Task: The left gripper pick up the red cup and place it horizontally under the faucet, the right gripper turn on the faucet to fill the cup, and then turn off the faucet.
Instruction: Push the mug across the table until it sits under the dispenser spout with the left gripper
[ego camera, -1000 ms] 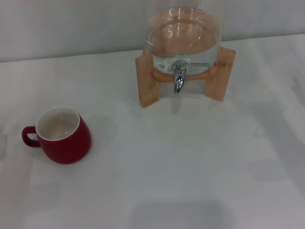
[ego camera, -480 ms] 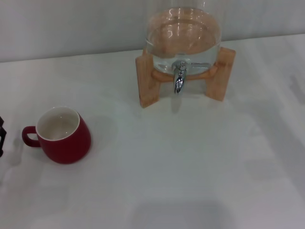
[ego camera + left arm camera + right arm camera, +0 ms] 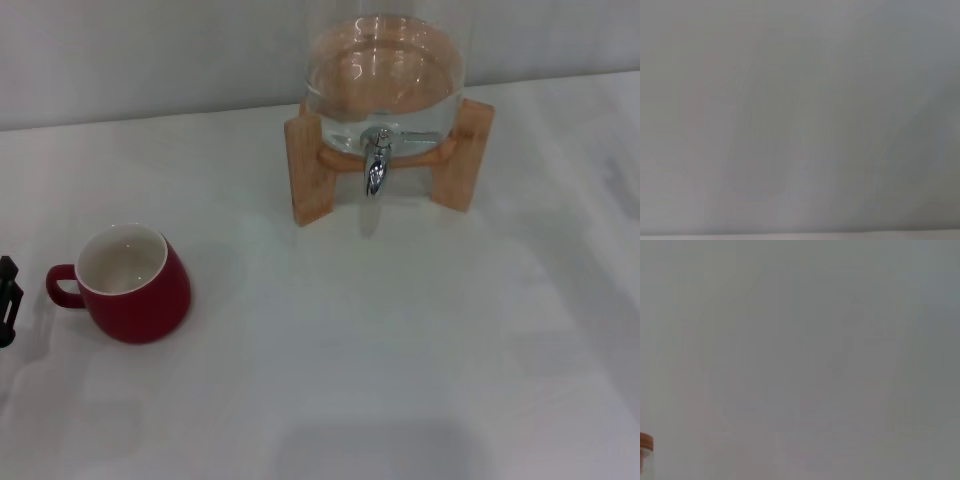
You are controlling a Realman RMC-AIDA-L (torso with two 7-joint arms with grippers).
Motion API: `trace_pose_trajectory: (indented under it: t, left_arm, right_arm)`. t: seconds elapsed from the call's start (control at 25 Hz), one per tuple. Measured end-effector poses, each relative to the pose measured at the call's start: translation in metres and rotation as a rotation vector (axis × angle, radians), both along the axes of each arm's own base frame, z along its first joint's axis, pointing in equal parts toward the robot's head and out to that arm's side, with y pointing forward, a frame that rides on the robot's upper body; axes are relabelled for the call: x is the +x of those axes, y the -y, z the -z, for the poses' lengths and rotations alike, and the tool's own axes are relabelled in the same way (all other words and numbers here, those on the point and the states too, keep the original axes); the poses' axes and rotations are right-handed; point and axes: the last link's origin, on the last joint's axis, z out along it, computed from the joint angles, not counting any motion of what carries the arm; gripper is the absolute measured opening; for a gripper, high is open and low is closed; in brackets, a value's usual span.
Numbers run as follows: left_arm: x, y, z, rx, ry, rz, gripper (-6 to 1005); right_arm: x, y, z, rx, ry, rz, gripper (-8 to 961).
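Head view: left pincer [image 3: 8,300] at the left edge of the white bench [image 3: 400,350], beside the red cup [image 3: 130,283].

Only a black sliver of the left pincer shows, so whether it is spread or pressed together cannot be told; it lies just beside the cup's loop handle, apart from it. The red cup stands upright on the bench's left part, mouth up, handle pointing left toward the pincer. The faucet [image 3: 376,165] points its spout downward from the glass dispenser [image 3: 385,75] in its wooden stand [image 3: 305,170], well apart from the cup. No legible writing appears.
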Motion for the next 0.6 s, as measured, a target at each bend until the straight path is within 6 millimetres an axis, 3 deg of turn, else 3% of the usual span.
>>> trace_pose_trajectory:
  t: [0.6]
  left_arm:
    - [0.0, 0.01, 0.011, -0.06, -0.016, 0.01, 511]
  right_arm:
    - [-0.003, -0.006, 0.0, -0.003, 0.0, -0.009, 842]
